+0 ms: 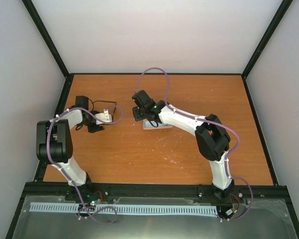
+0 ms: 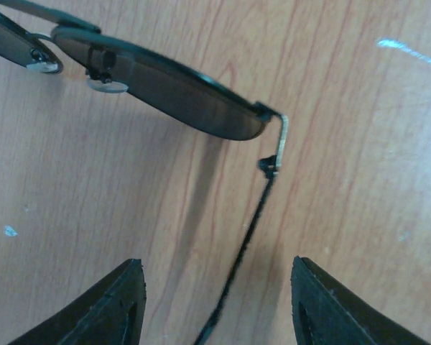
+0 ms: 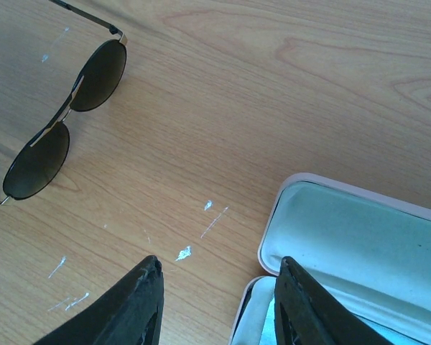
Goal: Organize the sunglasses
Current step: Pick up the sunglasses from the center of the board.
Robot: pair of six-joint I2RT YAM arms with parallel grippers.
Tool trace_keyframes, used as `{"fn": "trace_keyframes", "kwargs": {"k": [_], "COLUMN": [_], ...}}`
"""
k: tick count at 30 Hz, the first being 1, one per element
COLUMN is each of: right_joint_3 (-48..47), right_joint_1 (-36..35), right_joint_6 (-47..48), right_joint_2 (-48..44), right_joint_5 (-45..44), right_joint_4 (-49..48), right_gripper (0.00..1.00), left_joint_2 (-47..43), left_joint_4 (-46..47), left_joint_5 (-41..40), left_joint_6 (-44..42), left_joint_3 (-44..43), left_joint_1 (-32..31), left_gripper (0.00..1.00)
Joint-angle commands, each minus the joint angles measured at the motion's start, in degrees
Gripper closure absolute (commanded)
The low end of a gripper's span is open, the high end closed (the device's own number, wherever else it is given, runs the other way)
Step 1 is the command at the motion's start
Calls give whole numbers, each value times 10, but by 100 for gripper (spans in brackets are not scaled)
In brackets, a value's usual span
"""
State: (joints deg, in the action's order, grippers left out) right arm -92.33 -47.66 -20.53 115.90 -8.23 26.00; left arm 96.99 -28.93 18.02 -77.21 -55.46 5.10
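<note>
The sunglasses (image 2: 165, 93) lie unfolded on the table (image 3: 273, 86), well to the left of the open case (image 3: 359, 223). The left tool (image 2: 215, 262), beyond them from the case, is the nearer one. It is open and empty, with one slim temple running lengthwise into its gap and the lenses lying crosswise just ahead. The right tool (image 3: 219, 262) hangs open and empty at the case's left rim.

Scuffed wooden table (image 1: 164, 154) bears an open pink case (image 3: 359, 230); the sunglasses (image 3: 100, 75) lie left of the case, apart
</note>
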Motion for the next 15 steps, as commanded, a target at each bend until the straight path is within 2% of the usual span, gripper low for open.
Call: {"fn": "trace_keyframes", "kwargs": {"k": [1, 2, 5, 9, 11, 15], "right_joint_3": [-16, -16, -18, -31, -43, -74], "right_joint_1": [-3, -3, -3, -3, -3, -2], "right_joint_6": [6, 6, 8, 12, 14, 17], "right_joint_2": [0, 0, 4, 12, 19, 39], "right_joint_5": [-7, -7, -3, 2, 7, 26], "right_joint_4": [1, 1, 0, 7, 13, 23], "right_gripper": [57, 57, 57, 57, 57, 56], "left_joint_2": [23, 31, 41, 38, 30, 6], "left_joint_4": [20, 21, 19, 5, -10, -25], "left_joint_5": [-10, -12, -11, 1, 14, 36], "left_joint_6": [-28, -29, -29, -30, -28, -22], "left_joint_3": [-32, -34, -38, -34, -31, -15], "left_joint_1": [2, 2, 2, 2, 1, 1], "left_gripper": [46, 51, 73, 91, 98, 99]}}
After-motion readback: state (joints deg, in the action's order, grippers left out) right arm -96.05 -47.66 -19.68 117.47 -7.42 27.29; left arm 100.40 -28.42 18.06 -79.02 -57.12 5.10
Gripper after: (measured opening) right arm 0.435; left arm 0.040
